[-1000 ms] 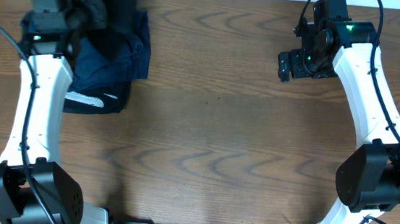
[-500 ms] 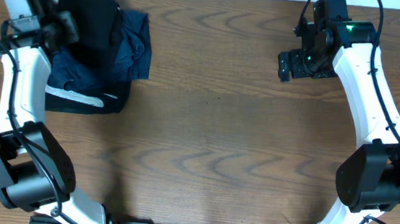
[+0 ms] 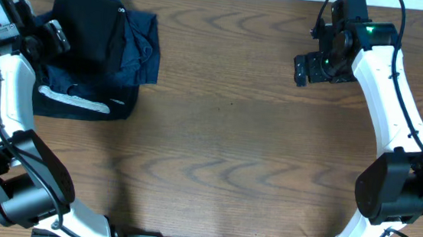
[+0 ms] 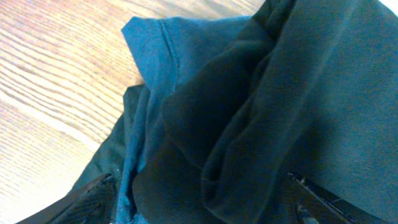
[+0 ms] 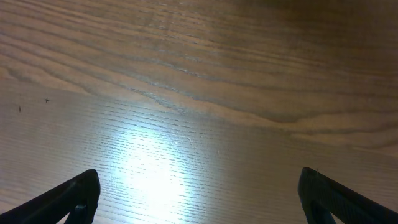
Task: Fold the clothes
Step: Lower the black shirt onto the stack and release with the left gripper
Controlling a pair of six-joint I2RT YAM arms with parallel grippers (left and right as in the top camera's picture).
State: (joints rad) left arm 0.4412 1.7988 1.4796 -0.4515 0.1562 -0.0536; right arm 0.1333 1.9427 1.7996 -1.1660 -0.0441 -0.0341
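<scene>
Lying atop navy garments (image 3: 142, 51), black top (image 3: 86, 19)

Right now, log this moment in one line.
left gripper: open, by black top | right gripper: open, over table | black top: rumpled, atop navy garments

Even, bright light covers the tabletop (image 3: 225, 135) in the overhead view. The right wrist view catches a white glare patch on its wood. Close up, the black clothes (image 4: 298, 93) look dim and soft.
</scene>
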